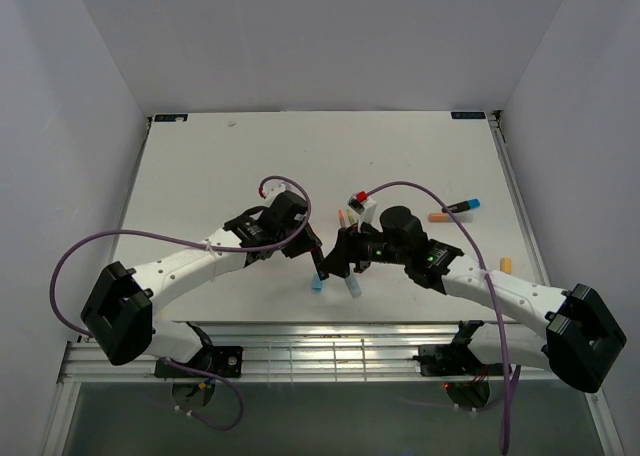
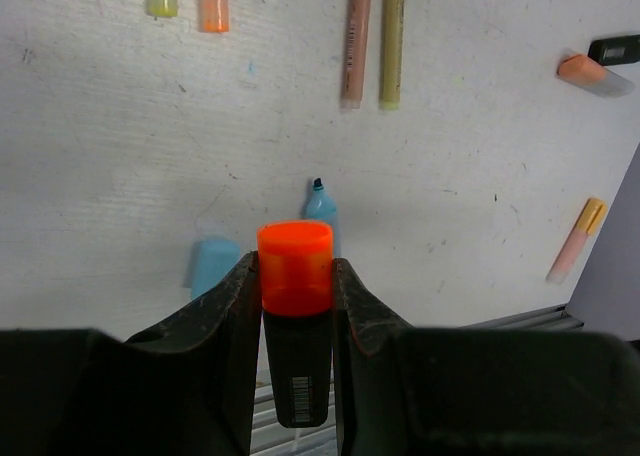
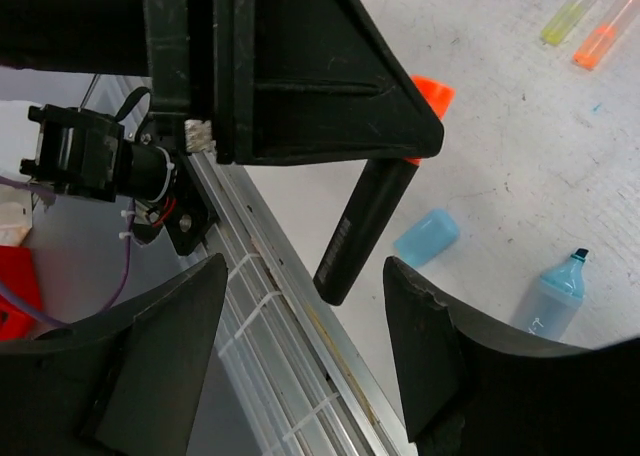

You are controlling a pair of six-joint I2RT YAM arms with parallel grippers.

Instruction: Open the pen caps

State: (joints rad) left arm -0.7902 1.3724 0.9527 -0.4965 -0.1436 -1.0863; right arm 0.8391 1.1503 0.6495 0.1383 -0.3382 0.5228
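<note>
A: L pincer (image 2: 295, 276)?
B: Clamped on orange cap (image 2: 295, 244), cap on its black barrel (image 2: 298, 376), above table (image 2: 100, 156).
A: R pincer (image 3: 303, 276)?
B: Wide open, grips nothing; blue cap (image 2: 212, 266) lies loose on table.

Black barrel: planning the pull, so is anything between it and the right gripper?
Nothing visible. The open right gripper faces the barrel directly; the left gripper pinches only the orange cap.

White-walled lab booth (image 1: 320, 36), railed table (image 1: 220, 166)
</note>
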